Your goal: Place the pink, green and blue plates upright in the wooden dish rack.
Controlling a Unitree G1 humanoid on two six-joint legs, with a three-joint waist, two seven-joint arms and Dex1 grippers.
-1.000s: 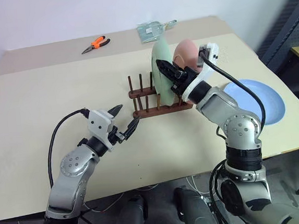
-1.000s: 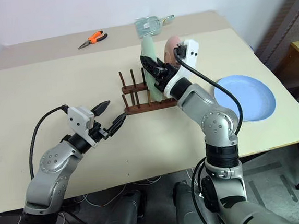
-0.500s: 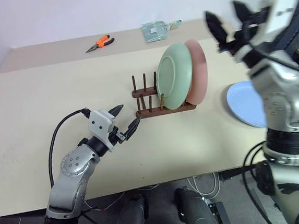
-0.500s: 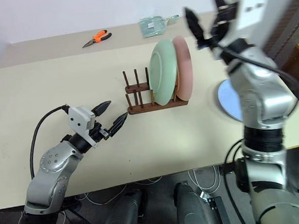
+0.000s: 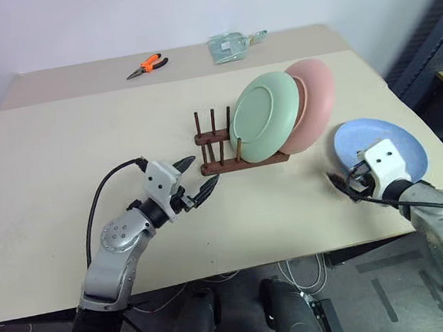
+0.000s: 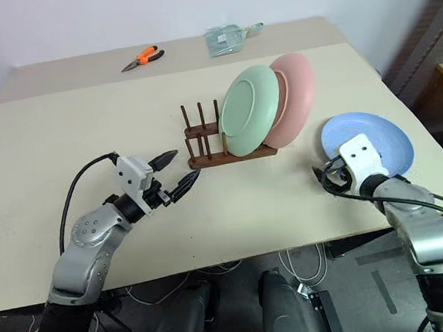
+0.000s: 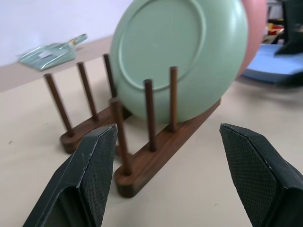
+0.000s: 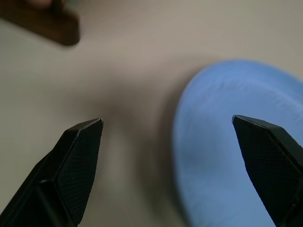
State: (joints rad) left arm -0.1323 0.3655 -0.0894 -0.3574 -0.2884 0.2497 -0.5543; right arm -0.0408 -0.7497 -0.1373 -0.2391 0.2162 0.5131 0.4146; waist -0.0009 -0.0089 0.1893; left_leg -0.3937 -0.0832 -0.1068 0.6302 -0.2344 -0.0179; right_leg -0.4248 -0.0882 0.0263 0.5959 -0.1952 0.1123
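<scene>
With green plate point(image 5: 264, 116) and pink plate point(image 5: 315, 103) racked, the wide-open, empty right gripper point(image 8: 168, 156) is lining up on the blue plate point(image 8: 236, 142), whose near rim must slide between its jaws, while the left gripper point(image 7: 168, 165) is gaping empty before the wooden dish rack point(image 7: 142, 156).

Silver arms, black cables, black jaws

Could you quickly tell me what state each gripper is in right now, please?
Left gripper: open, holding nothing, facing the wooden dish rack.
Right gripper: open, holding nothing, at the edge of the blue plate.
</scene>
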